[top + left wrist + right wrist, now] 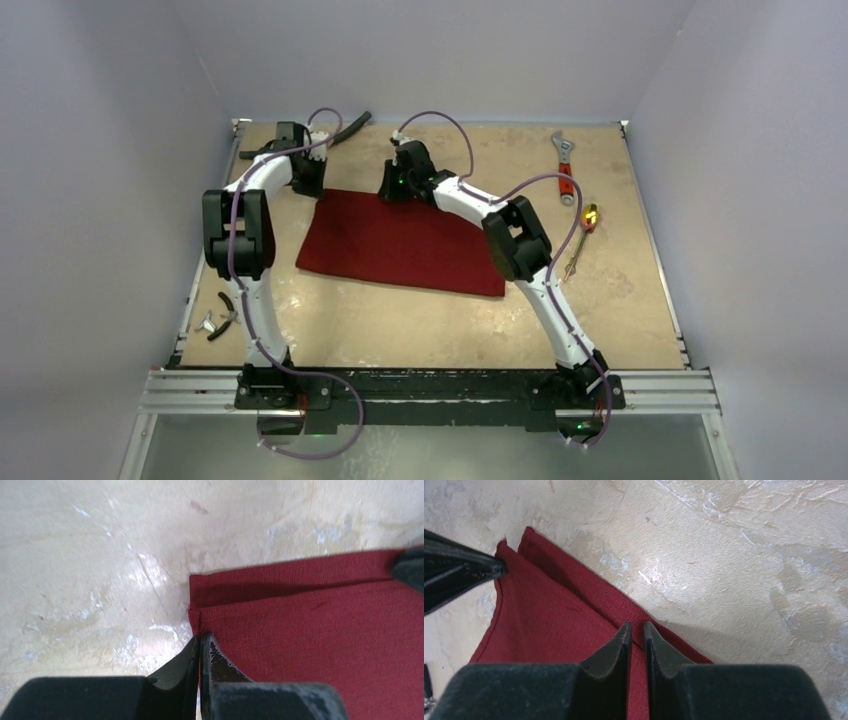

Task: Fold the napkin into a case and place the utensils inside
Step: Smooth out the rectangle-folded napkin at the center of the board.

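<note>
Woven maroon napkin (400,243) lies folded flat on mottled beige table (620,320).

One overhead, two close-ups over napkin (400,243)

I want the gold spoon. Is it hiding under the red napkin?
The gold spoon lies out on the table, right of the napkin. Under the napkin's top layer another red layer peeks out; the rest underneath is covered.

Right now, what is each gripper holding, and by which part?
Left gripper: the napkin, by its upper layer's far-left corner. Right gripper: jaws slightly apart over that layer's far edge; grip uncertain.
</note>
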